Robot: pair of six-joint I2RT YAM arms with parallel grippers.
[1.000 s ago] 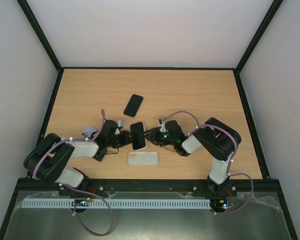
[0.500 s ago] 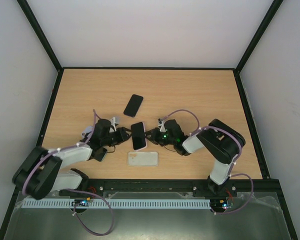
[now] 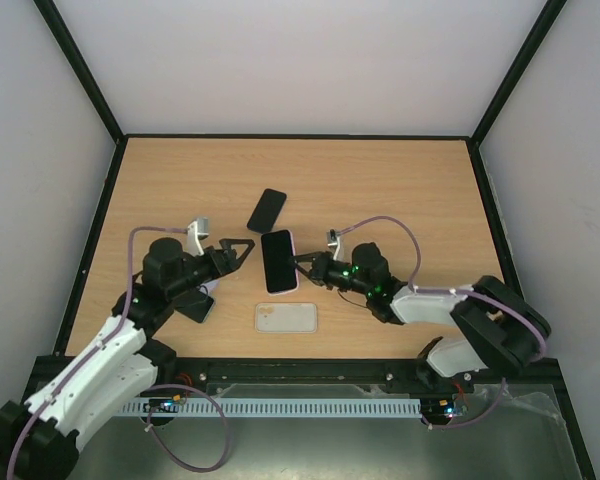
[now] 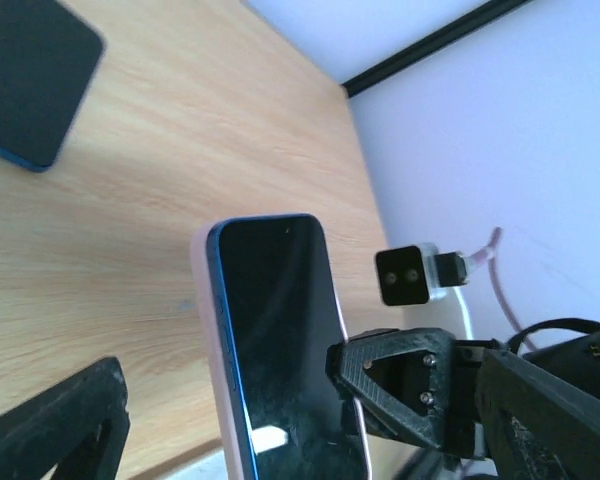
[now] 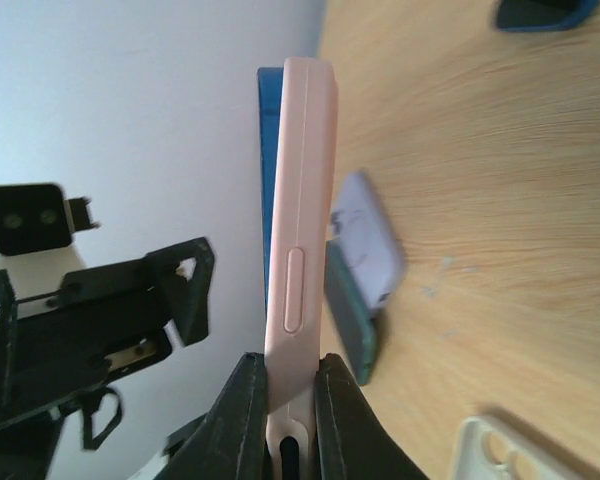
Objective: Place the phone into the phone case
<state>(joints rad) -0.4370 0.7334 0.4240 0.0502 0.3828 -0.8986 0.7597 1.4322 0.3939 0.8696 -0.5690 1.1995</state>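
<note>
from above, the right gripper (image 3: 300,264) is pinched shut across the right edge of the phone (image 3: 279,261). the phone sits in a pink case (image 5: 298,200) and seems lifted off the bench (image 3: 400,190), between the arms. the left gripper (image 3: 237,249) gapes wide just beside it, holding nothing. left wrist view: the glass screen faces this camera and looks slick and breakable. right wrist view: the rubbery case rim looks like the safer hold, so grip the long sides rather than the screen.
</note>
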